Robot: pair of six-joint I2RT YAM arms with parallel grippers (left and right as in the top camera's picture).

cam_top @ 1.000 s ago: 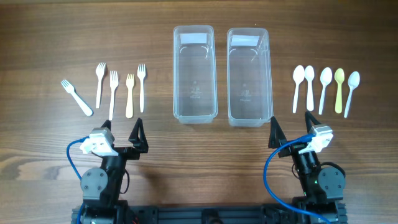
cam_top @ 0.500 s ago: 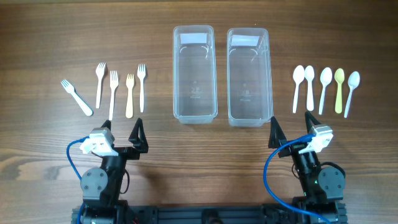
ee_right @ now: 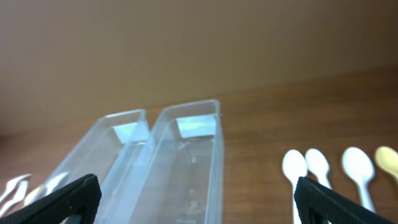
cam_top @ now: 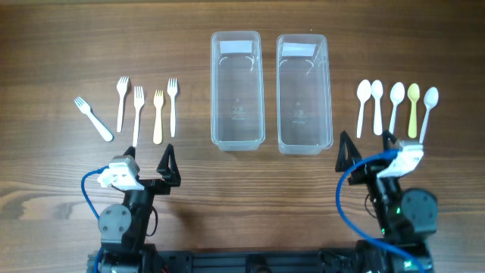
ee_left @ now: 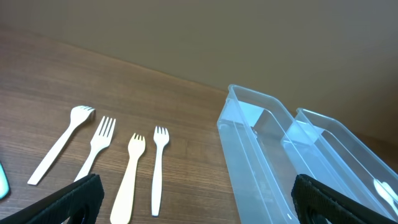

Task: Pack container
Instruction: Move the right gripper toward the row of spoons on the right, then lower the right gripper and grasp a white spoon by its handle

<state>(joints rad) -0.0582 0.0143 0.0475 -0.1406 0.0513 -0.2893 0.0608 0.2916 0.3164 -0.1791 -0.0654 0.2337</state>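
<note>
Plastic, thin and featherlight: the flat white and yellow spoons [cam_top: 396,95] look slick, so pinch a narrow handle mid-length. The right gripper [cam_top: 367,145] and left gripper [cam_top: 148,155] both gape wide, empty.

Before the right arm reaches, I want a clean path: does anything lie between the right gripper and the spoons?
Nothing visible does. The right gripper, open, sits just short of the handle ends of the spoons.
</note>
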